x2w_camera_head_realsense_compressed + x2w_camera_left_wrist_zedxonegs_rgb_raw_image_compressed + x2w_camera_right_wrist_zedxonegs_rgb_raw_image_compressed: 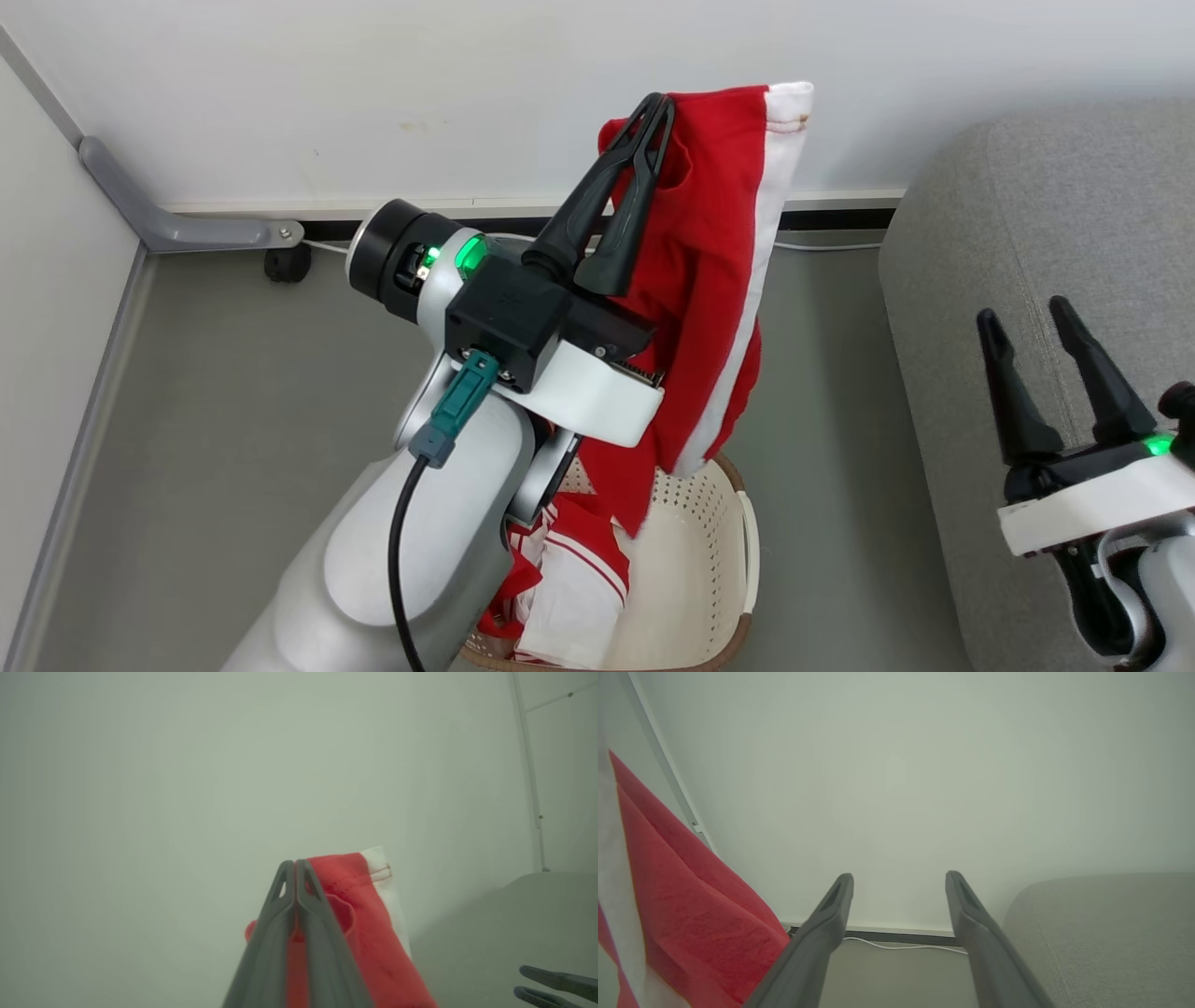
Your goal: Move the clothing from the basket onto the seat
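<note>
Nearest the robot, the basket (695, 551) stands on the grey floor (233, 392), partly hidden by the left forearm. Inside it lies a heap of clothing (569, 579): bright red fabric with white panels and thin red-and-white striped trim, bunched against the basket's left side. To the right, the right gripper (1024, 313) hovers over the left part of the seat (1055, 215) with its two dark fingers spread wide and nothing between them.

Higher up and further out, a red garment (719, 243) hangs in the air above the basket. It is soft and creased, with a broad white stripe down its right edge and a white hem at the top corner; its lower end dangles just above the basket's far rim. The left gripper (658, 101) is clamped on the garment's upper left edge, fingertips pressed together, with the cloth falling down beside its fingers. Behind it is the pale wall (373, 75).
</note>
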{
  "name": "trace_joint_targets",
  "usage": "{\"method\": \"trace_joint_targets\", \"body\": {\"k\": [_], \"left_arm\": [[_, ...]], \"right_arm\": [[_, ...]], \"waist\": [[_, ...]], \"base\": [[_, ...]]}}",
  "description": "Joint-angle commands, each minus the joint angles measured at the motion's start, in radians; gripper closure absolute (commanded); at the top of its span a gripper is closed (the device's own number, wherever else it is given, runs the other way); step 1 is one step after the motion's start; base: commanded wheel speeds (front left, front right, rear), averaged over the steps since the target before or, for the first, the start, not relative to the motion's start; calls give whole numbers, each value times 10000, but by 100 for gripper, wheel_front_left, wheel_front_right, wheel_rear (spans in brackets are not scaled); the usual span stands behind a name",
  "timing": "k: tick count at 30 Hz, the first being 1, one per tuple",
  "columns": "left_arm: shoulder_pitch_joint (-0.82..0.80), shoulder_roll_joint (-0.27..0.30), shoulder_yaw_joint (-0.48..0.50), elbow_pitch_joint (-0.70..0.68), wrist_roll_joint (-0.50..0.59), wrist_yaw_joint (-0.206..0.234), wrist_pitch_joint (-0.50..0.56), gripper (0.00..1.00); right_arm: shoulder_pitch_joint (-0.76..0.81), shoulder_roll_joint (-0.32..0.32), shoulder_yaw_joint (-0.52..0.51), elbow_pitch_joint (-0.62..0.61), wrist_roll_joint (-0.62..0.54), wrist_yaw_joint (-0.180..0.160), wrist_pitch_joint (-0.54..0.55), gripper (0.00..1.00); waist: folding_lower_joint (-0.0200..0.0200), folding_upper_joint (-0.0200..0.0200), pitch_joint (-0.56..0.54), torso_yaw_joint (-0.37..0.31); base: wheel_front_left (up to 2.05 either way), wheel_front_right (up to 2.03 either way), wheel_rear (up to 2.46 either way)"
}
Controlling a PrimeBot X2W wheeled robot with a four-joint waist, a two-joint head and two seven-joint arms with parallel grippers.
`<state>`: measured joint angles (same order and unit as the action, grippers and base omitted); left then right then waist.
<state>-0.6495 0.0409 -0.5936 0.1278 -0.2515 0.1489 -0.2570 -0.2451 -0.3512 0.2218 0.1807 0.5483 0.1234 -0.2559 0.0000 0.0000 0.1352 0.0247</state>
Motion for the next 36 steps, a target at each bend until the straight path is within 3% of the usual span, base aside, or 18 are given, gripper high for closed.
{"method": "trace_joint_targets", "body": {"k": [1, 5, 9, 15, 20, 36], "left_arm": [[-546, 94, 241, -259, -96, 115, -47, 100], [-731, 94, 41, -158, -241, 227, -47, 100], [-869, 93, -152, -125, -327, 353, -47, 100], [-1028, 93, -429, -73, -475, 503, -47, 100], [-1170, 93, -755, -168, -641, 562, -47, 100], [-1559, 93, -1739, -452, -1203, 786, -47, 100]], "right_arm": [[-48, -114, 285, -376, 41, 73, -59, 0], [-231, -114, 1151, -1187, 289, 73, -59, 0], [-607, -464, 2575, -2343, 670, 73, -59, 0], [-1084, -917, 3903, -3308, 805, 73, -59, 0], [-1323, -912, 4308, -2900, 633, 73, -59, 0], [-1774, 58, 4600, -608, -346, 73, -59, 0]], "waist": [[0, 0, -2, -5], [0, 0, 64, -37], [0, 0, 187, -43], [0, 0, 297, 11], [0, 0, 310, 99], [0, 0, 178, 607]], "base": [[0, 0, 0], [0, 0, 0], [0, 0, 0], [0, 0, 0], [0, 0, 0], [0, 0, 0]]}}
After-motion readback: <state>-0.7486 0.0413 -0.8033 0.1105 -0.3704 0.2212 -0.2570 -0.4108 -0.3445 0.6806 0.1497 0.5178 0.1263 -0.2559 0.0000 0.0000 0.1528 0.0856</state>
